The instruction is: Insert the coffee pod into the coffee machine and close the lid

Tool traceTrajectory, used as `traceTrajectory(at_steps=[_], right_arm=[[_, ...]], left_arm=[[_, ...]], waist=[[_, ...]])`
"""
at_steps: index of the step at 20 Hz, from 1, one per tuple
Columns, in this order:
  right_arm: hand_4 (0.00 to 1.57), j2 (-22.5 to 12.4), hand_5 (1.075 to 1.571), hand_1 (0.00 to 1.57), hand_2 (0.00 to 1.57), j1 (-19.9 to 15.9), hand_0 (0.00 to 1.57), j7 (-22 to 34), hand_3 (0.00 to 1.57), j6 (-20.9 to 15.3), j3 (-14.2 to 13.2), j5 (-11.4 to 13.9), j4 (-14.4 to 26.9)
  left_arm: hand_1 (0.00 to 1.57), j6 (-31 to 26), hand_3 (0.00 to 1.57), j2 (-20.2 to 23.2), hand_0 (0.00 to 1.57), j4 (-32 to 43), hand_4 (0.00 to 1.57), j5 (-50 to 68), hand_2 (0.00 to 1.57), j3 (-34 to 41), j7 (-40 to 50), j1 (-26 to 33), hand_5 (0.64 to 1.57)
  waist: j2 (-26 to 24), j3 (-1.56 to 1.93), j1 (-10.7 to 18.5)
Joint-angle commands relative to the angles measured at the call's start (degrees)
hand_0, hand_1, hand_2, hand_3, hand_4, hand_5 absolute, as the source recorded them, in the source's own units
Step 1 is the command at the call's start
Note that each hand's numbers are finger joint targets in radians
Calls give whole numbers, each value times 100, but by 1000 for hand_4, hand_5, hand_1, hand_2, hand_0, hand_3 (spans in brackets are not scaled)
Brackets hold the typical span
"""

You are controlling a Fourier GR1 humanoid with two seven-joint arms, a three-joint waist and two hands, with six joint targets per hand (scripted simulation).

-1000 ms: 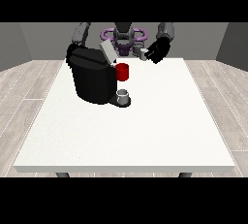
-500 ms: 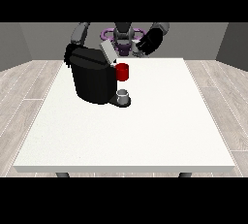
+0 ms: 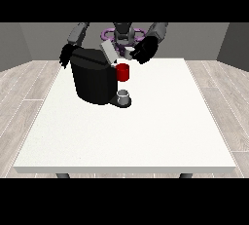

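Observation:
The black coffee machine (image 3: 93, 80) stands on the table's far left part, its grey lid (image 3: 109, 51) tilted up and open. A red holder (image 3: 123, 72) sticks out of its front above a small grey cup (image 3: 124, 95) on the drip tray. The hand at the view's right (image 3: 145, 49) hovers just right of the open lid, pinching a small pale coffee pod (image 3: 128, 53) beside the lid's upper end. The hand at the view's left (image 3: 65, 56) sits against the machine's far left side, partly hidden by it.
The white table (image 3: 160, 121) stretches wide to the right and towards the camera. The robot's torso (image 3: 124, 34) stands behind the far edge. A wooden floor surrounds the table.
The hand at the view's right has carried the pod leftwards, first rising and then dropping towards the open lid. The machine has stayed put, and the other hand has shifted a little down and out to the left.

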Motion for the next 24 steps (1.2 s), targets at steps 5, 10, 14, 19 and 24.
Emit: traceTrajectory(at_steps=[5, 10, 14, 19, 24], right_arm=[[0, -77, 1571, 0, 0, -152, 0, -305, 0, 352, 201, 78, -95], [183, -88, 1571, 0, 0, -294, 0, -664, 0, 567, 186, 61, 224], [286, -68, 1571, 0, 0, -317, 0, -808, 0, 466, 133, 120, 412], [172, -304, 1571, 0, 0, -614, 0, -590, 0, 665, -2, -23, 419], [191, -147, 1571, 0, 0, -821, 0, -757, 0, 331, 36, 189, 688]], left_arm=[[1391, 311, 1409, 195, 1391, 272, 605, 104, 1439, 328, 90, -514, 1571], [1454, 426, 1395, 246, 1454, 271, 596, 102, 1477, 355, 158, -785, 1571], [1451, 154, 1390, 386, 1451, 362, 609, 291, 1483, 481, 230, -1004, 1571], [1400, -42, 1349, 896, 1400, 478, 658, 90, 1465, 379, -56, -1168, 1571], [1443, -79, 1329, 754, 1443, 508, 700, 84, 1477, 326, 245, -1443, 1571]], waist=[[500, 0, -232], [787, 2, -164], [852, 2, -150], [1207, 1, -261], [1192, 3, -188]])
